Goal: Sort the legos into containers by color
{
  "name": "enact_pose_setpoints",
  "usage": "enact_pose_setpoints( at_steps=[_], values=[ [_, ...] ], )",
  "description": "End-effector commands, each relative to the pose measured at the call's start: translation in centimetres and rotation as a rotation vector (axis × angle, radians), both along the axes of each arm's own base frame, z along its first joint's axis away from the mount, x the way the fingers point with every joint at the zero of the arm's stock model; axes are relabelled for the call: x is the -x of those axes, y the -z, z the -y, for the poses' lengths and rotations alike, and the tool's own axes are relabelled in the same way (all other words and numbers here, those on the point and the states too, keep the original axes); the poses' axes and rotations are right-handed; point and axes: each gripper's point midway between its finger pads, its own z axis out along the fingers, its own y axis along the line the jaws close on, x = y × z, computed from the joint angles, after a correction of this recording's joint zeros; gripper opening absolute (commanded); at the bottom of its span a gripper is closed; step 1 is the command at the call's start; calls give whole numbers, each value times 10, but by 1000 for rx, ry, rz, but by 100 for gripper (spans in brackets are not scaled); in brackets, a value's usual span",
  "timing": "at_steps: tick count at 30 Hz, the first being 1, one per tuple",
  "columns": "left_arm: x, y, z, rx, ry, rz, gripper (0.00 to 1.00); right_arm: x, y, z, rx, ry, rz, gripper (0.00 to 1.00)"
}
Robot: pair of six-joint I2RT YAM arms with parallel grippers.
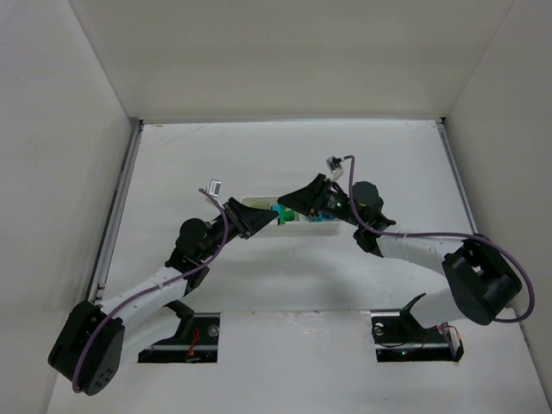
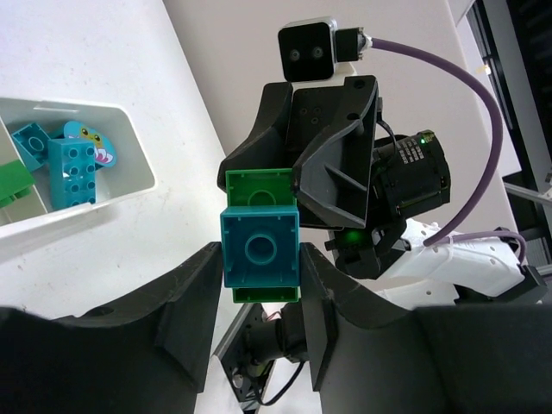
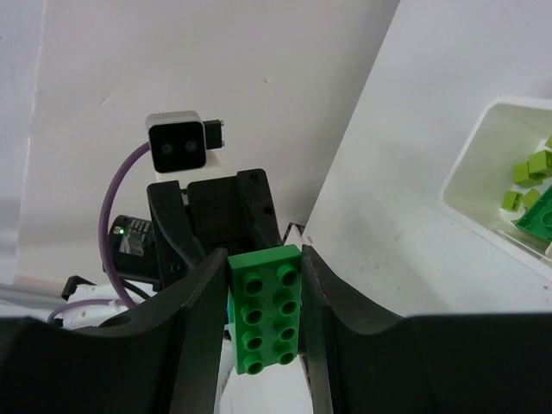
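A cyan brick [image 2: 260, 246] is joined to a green brick [image 2: 259, 185], and both are held in the air between my two grippers. My left gripper [image 2: 259, 267] is shut on the cyan brick. My right gripper [image 3: 265, 293] is shut on the green brick [image 3: 265, 310], facing the left one. In the top view the joined pair [image 1: 279, 213] hangs high above the white tray [image 1: 255, 203], with the left gripper [image 1: 269, 218] and right gripper [image 1: 290, 207] meeting there. Cyan bricks [image 2: 69, 168] lie in one compartment. Yellow-green cubes [image 3: 530, 168] and a green piece [image 3: 539, 216] lie in another.
The tray's rim [image 2: 129, 138] is well below the held bricks, and its corner [image 3: 466, 172] shows in the right wrist view. Both arms cover most of the tray in the top view. White walls enclose the table on three sides.
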Motion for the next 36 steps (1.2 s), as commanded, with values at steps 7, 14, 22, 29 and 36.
enact_pose_setpoints(
  at_steps=[7, 14, 22, 29, 36],
  values=[
    [-8, -34, -9, 44, -40, 96, 21, -3, -2, 11, -7, 18, 22, 33],
    [-13, -33, -27, 37, -93, 89, 19, -14, 6, 34, 6, 74, 12, 33],
    [-16, -24, -31, 22, -113, 75, 20, -53, 36, 38, 123, 230, -10, 35],
    [-17, -15, -32, 5, -117, 68, 20, -91, 55, 20, 282, 400, 6, 35],
    [-17, -9, -39, -12, -133, 74, 21, -122, 78, 17, 405, 578, 8, 35]
  ],
)
